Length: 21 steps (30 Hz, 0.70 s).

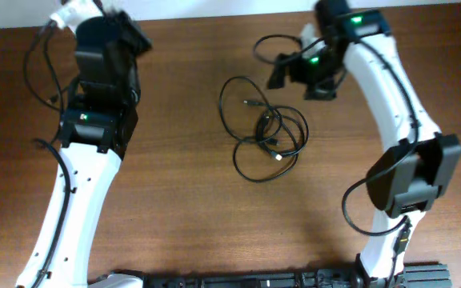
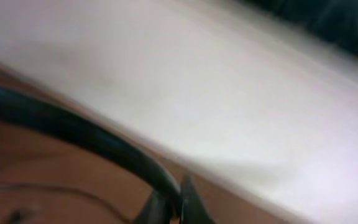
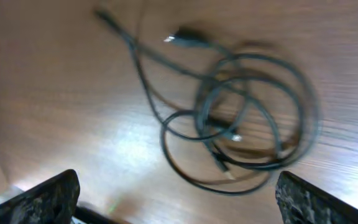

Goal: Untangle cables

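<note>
Cables lie as one loose tangle of thin black loops on the brown table, at its middle, with small plug ends showing inside. They also show in the right wrist view (image 3: pixel 247 118). My right gripper (image 1: pixel 298 80) hovers just behind and right of the tangle; its jaws (image 3: pixel 182 202) are open and empty, above the wood near the loops. My left gripper (image 1: pixel 134 38) is far off at the table's back left edge. In the blurred left wrist view its fingertips (image 2: pixel 179 205) meet at the bottom, holding a black cable.
A thin black loop (image 1: pixel 272 46) hangs by the right gripper; I cannot tell whether it is the arm's own wire. The held black cable crosses the left wrist view. A white wall (image 2: pixel 229 93) lies beyond the table's back edge.
</note>
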Available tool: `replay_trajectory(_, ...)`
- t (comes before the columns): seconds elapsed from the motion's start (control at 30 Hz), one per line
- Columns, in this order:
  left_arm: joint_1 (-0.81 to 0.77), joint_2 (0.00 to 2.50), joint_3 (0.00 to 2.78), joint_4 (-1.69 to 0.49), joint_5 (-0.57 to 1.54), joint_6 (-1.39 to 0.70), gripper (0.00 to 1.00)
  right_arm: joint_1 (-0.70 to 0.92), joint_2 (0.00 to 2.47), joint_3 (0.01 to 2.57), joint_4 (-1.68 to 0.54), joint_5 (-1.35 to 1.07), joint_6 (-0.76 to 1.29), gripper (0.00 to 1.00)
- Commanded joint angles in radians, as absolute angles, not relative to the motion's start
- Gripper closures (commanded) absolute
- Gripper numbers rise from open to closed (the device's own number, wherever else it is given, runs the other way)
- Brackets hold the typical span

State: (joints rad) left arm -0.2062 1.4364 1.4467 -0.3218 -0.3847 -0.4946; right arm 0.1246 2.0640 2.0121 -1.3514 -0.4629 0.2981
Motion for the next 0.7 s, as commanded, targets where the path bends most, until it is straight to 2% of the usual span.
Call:
replay_trajectory(0.0,-0.218,1.434,1.452,-0.501,-0.319,-0.418,1.00,0.025,2.032,2.029,-1.394,-0.485,0.300,0.01)
replay_trajectory(0.07,-0.227,1.434,1.452,-0.539,-0.287,-0.414,1.00,-0.017,2.032,2.029,-1.406,-0.486,0.301,0.02)
replay_trajectory(0.2,-0.228,1.434,1.455,-0.471,-0.265,-0.338,1.00,-0.091,2.032,2.029,-1.427,-0.487,0.332,0.02)
replay_trajectory(0.33,-0.192,1.443,1.502,-0.437,0.020,-0.252,1.00,-0.131,2.032,2.029,-1.478,-0.485,0.331,0.02)
replay_trajectory(0.5,-0.097,1.538,1.720,-0.552,0.358,-0.223,1.00,-0.131,2.032,2.029,-1.491,-0.486,0.331,0.02)
replay_trajectory(0.67,-0.033,1.694,1.945,-0.585,0.385,-0.205,1.00,-0.130,2.032,2.029,-1.516,-0.486,0.331,0.02)
